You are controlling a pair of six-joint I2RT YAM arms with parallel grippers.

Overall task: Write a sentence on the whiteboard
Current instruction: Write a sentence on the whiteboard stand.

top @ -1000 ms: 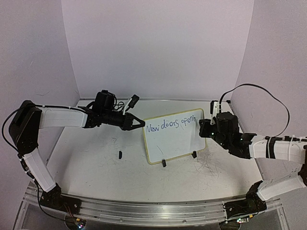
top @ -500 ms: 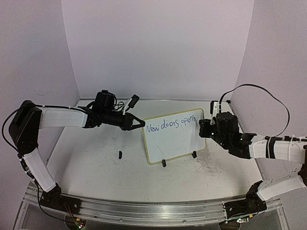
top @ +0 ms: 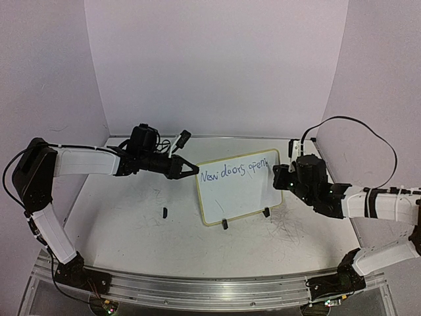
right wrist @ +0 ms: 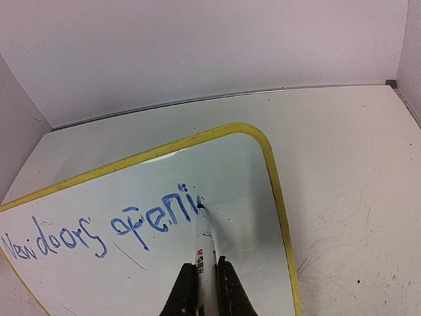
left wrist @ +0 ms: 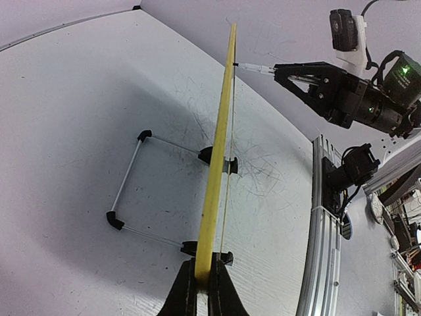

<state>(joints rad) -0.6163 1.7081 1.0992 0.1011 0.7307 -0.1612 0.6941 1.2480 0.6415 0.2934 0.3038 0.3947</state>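
While the right end effector (right wrist: 205, 270) pinches the marker (right wrist: 202, 230) against the whiteboard (right wrist: 250, 184), the sentence (top: 238, 171) reads "New doors openi". Left end effector (left wrist: 202, 273) clamps the whiteboard's edge; closing letters seemingly remain.

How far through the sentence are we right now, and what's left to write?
Done: the sentence reads roughly "New doors openi" in blue across the top of the whiteboard. In hand: the right gripper is shut on the marker, its tip touching the board just after the last stroke, while the left gripper clamps the board's edge. Left: the last word looks unfinished, then lifting the marker away.
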